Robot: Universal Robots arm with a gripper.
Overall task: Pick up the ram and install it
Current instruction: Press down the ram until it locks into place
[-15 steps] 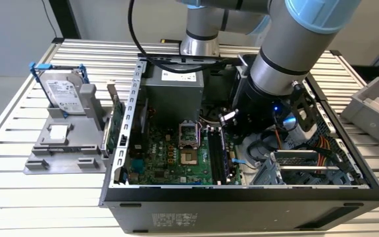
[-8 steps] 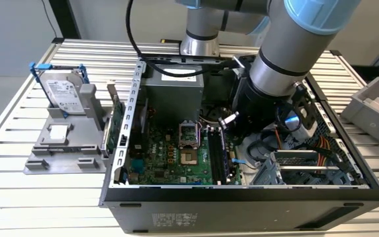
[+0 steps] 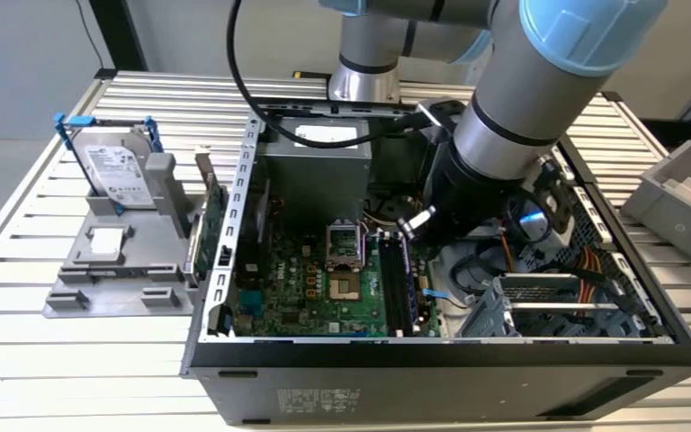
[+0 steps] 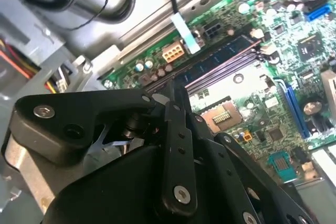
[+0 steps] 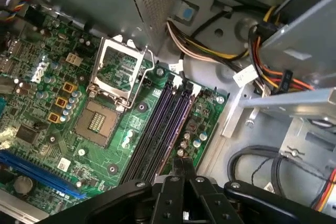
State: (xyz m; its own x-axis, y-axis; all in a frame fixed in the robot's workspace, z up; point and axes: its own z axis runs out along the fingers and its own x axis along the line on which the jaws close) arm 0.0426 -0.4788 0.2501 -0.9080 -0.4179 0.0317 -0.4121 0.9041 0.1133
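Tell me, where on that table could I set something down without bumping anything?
Bare slats lie at the table's front corner on the exterior view's left, before the grey holder. Behind the hard drive is bare too. Inside the computer case it is crowded: the arm reaches down among cables.

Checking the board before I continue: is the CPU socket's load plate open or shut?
Open. In the first wrist view the load plate stands swung up off the socket, whose contact grid lies bare.

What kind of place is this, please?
Probably a robot test bench or lab for putting computers together. An open computer case lies on a slatted metal table, a hard drive stands in a grey holder beside it, and the robot arm reaches into the case.
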